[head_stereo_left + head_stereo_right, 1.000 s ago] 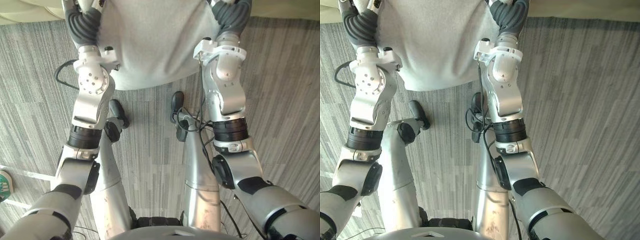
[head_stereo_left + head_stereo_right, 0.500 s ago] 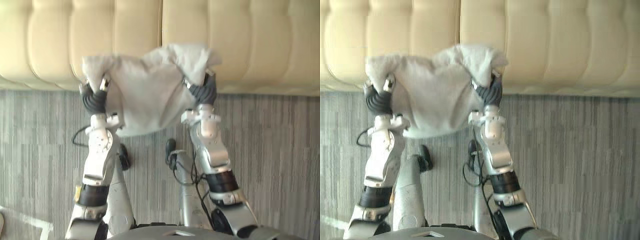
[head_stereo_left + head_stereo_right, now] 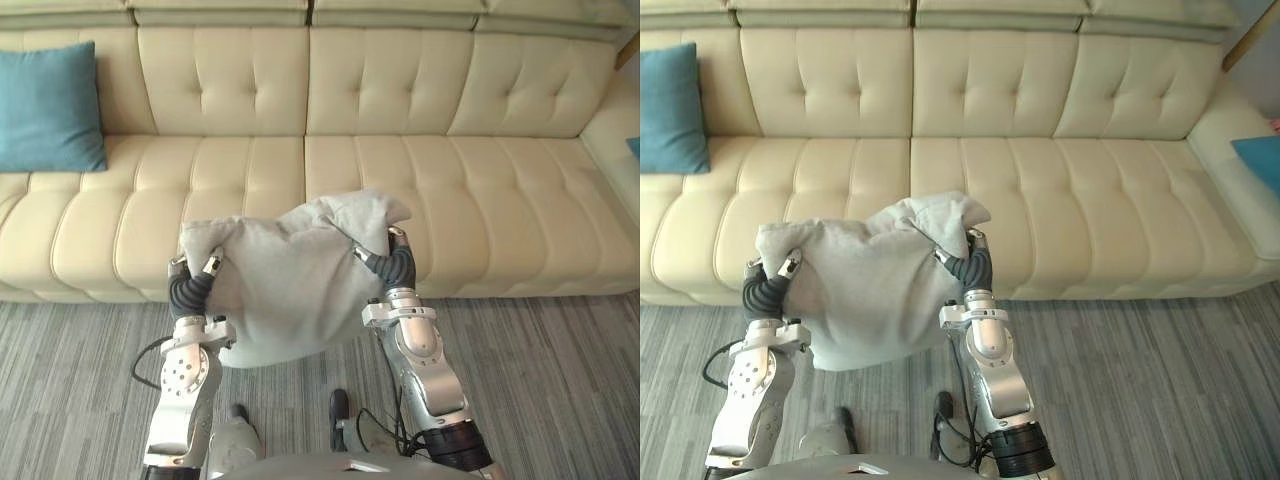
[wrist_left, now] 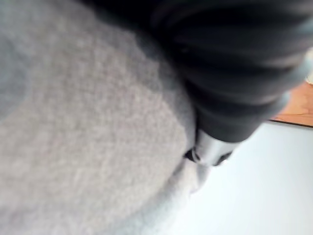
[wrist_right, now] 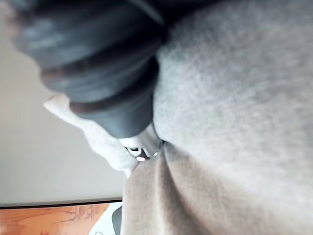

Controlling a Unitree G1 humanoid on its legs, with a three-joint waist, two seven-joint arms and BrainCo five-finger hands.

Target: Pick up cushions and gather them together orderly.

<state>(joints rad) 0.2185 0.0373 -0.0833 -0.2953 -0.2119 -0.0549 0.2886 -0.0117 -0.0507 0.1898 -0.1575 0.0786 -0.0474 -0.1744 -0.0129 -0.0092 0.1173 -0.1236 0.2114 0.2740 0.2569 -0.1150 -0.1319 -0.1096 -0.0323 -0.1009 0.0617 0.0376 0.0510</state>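
Observation:
A soft grey cushion (image 3: 290, 290) hangs in the air in front of me, held at its two upper corners. My left hand (image 3: 188, 288) grips its left corner and my right hand (image 3: 397, 268) its right corner. The cloth bunches up round both hands. In the left wrist view a dark finger's silver tip (image 4: 208, 149) sinks into a fold of the grey cloth (image 4: 88, 137), and the right wrist view shows the same at the right hand (image 5: 107, 63). A teal cushion (image 3: 50, 108) leans upright at the far left of the cream sofa (image 3: 480, 190).
The long tufted sofa spans the whole width ahead, its seat bare between the ends. Another teal cushion (image 3: 1260, 160) lies at the sofa's right end. Grey striped carpet (image 3: 560, 380) covers the floor before the sofa.
The camera has tilted up from the floor to the sofa. The grey cushion stays held in both hands and now hangs in front of the seat.

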